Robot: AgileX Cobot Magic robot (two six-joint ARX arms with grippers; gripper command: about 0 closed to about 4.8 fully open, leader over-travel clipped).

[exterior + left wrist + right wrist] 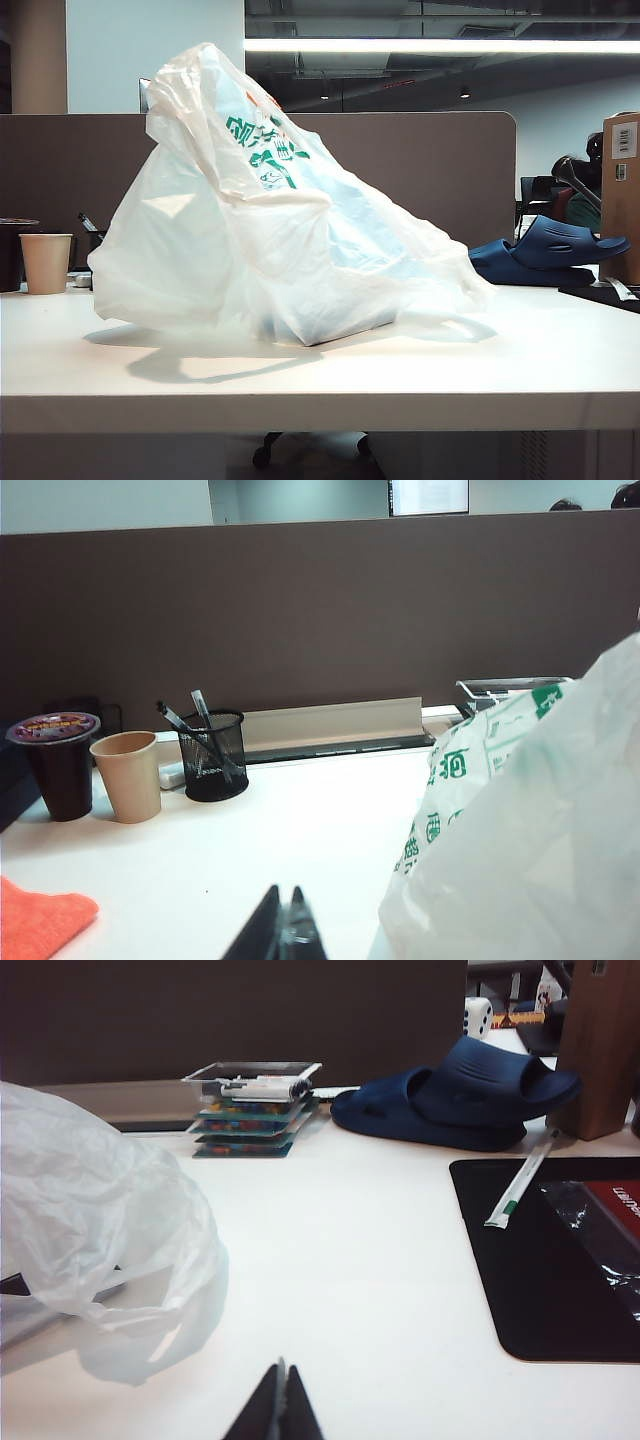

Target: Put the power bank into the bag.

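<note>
Standing crumpled on the white bench (pixel 320 390), the bag (pixel 270 210) hides its contents (no power bank can be made out). Left claw (pixel 283 930) and right claw (pixel 280 1408), both pinched together, flank it, holding nothing.

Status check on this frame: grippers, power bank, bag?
Left gripper and right gripper shut, empty, well above table. Translucent white plastic bag heaped mid-table. Power bank not visible.

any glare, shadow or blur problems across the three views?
Exterior view: ceiling strip light blown out; bag backlit, casting shadow toward camera on table. Left wrist view: shut left gripper a dark silhouette. Right wrist view: shut right gripper likewise; plastic wrap glints.
</note>
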